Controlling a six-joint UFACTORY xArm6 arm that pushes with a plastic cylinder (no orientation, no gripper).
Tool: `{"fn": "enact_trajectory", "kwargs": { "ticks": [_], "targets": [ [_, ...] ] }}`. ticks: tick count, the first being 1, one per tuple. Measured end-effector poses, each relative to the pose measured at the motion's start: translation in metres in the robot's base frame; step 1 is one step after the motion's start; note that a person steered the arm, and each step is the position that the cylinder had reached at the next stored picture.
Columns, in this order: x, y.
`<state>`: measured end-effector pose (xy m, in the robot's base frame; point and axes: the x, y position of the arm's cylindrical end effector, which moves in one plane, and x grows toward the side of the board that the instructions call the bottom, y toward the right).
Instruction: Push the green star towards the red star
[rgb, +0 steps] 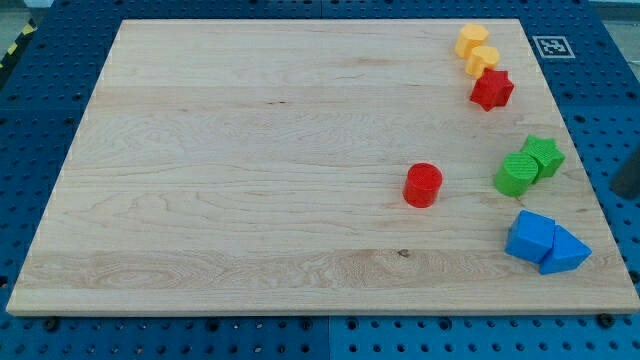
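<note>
The green star (544, 155) lies near the board's right edge, touching a green cylinder (515, 175) at its lower left. The red star (491, 89) lies above it, toward the view's top right. A dark shape at the view's right edge, off the board and right of the green star, looks like my rod. Its lower end, my tip (622, 190), is cut by the frame and stands apart from every block.
Two yellow blocks (472, 41) (484, 59) sit just above the red star, the nearer one touching it. A red cylinder (423, 185) stands left of the green pair. A blue cube (529, 236) and a blue triangle (566, 250) lie at the bottom right. The wooden board (250, 150) rests on a blue pegboard.
</note>
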<state>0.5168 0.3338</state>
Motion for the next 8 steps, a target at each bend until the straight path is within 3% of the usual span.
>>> {"fn": "enact_trajectory", "kwargs": {
  "ticks": [2, 8],
  "targets": [
    [0.01, -0.033],
    [-0.045, -0.101]
  ]
}}
